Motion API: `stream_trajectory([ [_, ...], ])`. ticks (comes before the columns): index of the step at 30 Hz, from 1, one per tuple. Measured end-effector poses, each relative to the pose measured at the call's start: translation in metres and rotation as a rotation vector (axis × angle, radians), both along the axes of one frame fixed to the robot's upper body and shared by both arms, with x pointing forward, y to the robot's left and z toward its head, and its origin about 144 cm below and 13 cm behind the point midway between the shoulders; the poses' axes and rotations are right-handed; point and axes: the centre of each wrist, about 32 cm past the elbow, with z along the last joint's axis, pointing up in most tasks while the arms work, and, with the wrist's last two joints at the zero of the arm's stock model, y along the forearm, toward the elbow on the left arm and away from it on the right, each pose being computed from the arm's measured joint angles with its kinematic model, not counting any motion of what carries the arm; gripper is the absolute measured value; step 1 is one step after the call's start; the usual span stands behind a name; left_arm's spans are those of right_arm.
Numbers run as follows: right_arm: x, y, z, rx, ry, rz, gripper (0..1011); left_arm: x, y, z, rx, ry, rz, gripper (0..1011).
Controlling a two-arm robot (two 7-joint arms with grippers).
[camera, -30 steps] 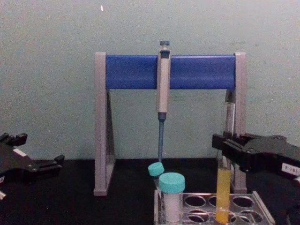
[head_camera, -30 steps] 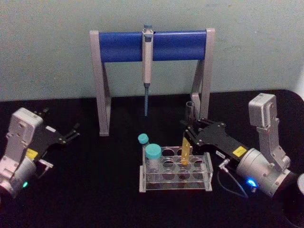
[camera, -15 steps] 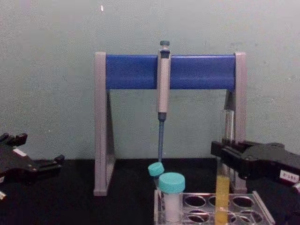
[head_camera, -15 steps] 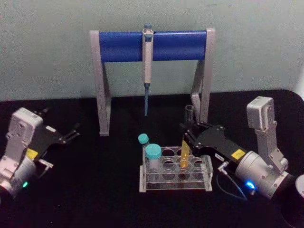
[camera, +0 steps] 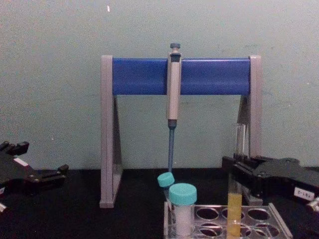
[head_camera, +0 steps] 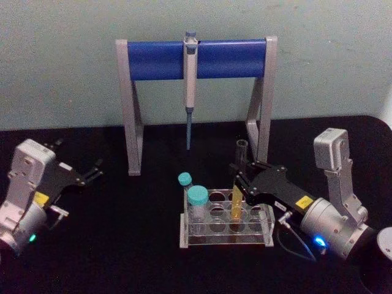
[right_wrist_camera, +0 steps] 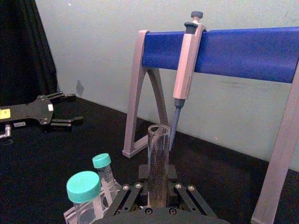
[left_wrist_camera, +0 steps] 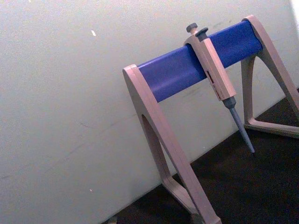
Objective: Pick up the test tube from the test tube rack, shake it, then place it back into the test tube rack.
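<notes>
Right pincer (head_camera: 241, 176) clamped on one test tube (head_camera: 239, 177) standing in rack (head_camera: 225, 225) | left pincer (head_camera: 92, 173) wide, idle | two teal-capped vials (head_camera: 197, 204) | yellow liquid visible from chest

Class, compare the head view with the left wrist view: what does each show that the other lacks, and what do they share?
Head view alone: the right gripper shut on the test tube, whose lower end stands in the test tube rack; two teal-capped vials at the rack's left end; the left gripper open, parked far left above the black table.

Left wrist view alone: the stand from low at one side, its near leg large.

Both: the pipette stand with the pipette hanging from its blue bar, against the pale wall.
</notes>
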Motion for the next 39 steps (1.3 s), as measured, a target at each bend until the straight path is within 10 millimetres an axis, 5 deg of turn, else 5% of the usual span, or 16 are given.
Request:
stream_trajectory([
  [39, 0.0007, 0.0008, -0.0028, -0.011, 0.009, -0.005, 237, 0.0, 0.0, 0.0, 0.0, 0.0, 0.0, 1010],
])
